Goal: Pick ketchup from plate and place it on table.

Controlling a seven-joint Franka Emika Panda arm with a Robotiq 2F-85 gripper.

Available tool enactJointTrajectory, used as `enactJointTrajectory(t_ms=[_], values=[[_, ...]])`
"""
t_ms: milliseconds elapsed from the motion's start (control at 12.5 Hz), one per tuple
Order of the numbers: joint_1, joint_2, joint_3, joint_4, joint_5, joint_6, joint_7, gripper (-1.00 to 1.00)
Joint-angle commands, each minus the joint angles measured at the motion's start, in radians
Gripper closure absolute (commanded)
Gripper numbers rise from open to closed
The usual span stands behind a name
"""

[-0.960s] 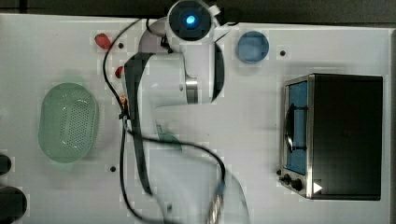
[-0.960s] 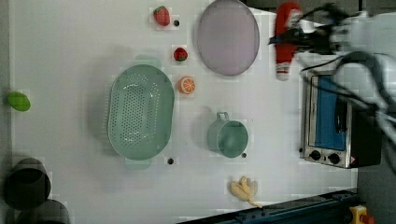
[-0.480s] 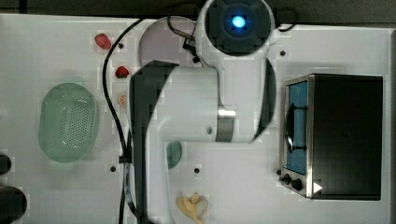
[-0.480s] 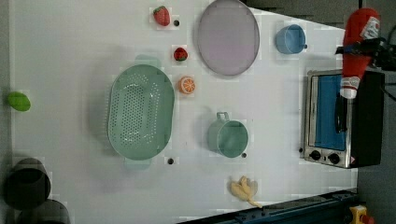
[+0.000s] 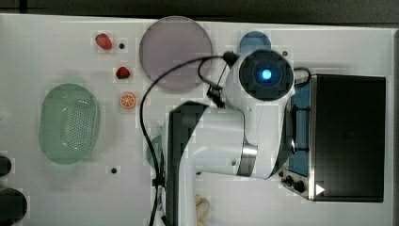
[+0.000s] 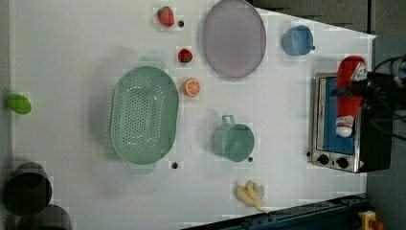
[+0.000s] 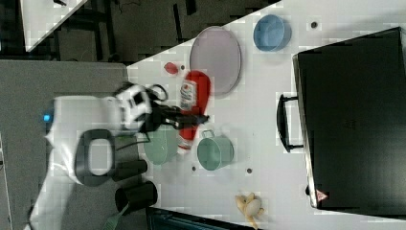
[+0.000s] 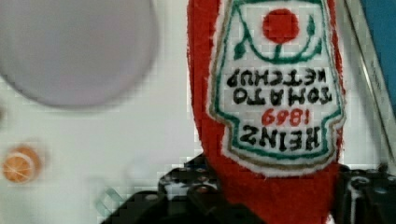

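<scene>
Gripping the slim red ketchup bottle (image 7: 190,111) with its white label and small white cap, the black claw (image 7: 189,117) was clamped across the bottle's middle, so the bottle hung lengthwise in the air at the centre of the right view, cap pointing toward that frame's lower edge. In the left view the same bottle (image 6: 348,94) appeared at the right of the frame, in front of the steel toaster oven with its blue-lit door (image 6: 335,125), which suggested it was being carried high above the white dotted tabletop (image 6: 76,48) rather than resting on anything. The large flat pale lilac plate (image 6: 234,37) sat bare at the upper middle of the left view, well apart from the bottle, so the lift off the plate looked finished and the carry toward the toaster oven seemed the step in hand. A mid-body hold probably kept the soft, elongated bottle balanced and stopped it drooping at either end. In the wrist view the label (image 8: 279,79) read upside down with the dark claw fingers (image 8: 187,186) pressing at its lower end. The white arm (image 5: 221,141) covered much of the top view's centre. A small blue round dish (image 6: 296,40) and a green mug (image 6: 233,140) stood apart from the toaster oven, so I judged the descent clear of both.
</scene>
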Motion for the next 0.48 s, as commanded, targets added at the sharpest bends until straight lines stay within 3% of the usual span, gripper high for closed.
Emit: enactJointTrajectory(t_ms=[80,480], values=[[0.004,-0.030,-0.017,-0.111,0.002,0.088,-0.007,-0.24],[0.010,-0.014,0.013,-0.340,-0.002,0.341,0.185,-0.24]])
